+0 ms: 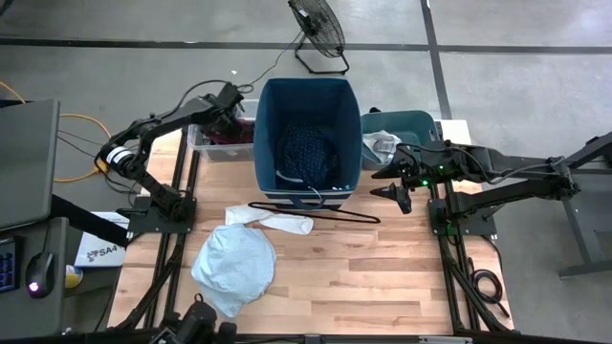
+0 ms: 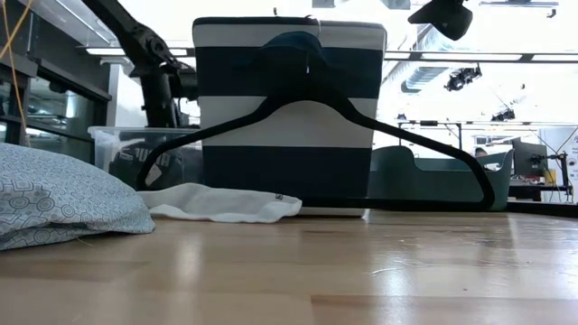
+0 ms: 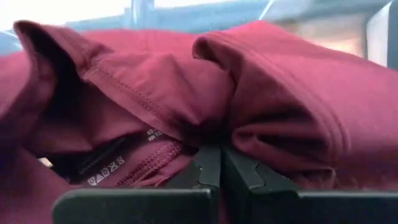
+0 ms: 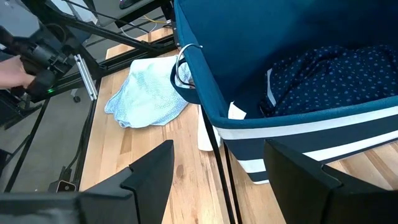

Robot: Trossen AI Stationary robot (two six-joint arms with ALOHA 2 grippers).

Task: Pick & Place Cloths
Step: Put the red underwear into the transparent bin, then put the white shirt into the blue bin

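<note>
A maroon cloth (image 3: 273, 93) lies in a clear plastic bin (image 1: 198, 141) at the table's far left. My left gripper (image 3: 221, 163) is down in the bin (image 1: 232, 115), shut among the cloth's folds. A navy white-dotted cloth (image 1: 308, 153) fills the striped blue bin (image 1: 271, 105). A white cloth (image 1: 277, 221) and a pale blue-grey cloth (image 1: 234, 263) lie flat on the table. My right gripper (image 4: 217, 155) hangs open above the table's right side (image 1: 395, 189), holding nothing. My left gripper pinches a fold of the maroon cloth (image 3: 214, 134) between its two fingertips, coming steeply from above. The cloth puckers around the fingertips (image 3: 239, 171), and how many layers they hold is hidden by the fold. The cloth rests in the clear bin.
A thin black hanger (image 2: 316, 99) leans on the blue bin's near wall, its bar on the table (image 1: 316, 212). A teal bin (image 1: 421, 122) with pale cloths stands at the far right. A fan (image 1: 318, 29) stands on the floor beyond. Bare wood lies near and right.
</note>
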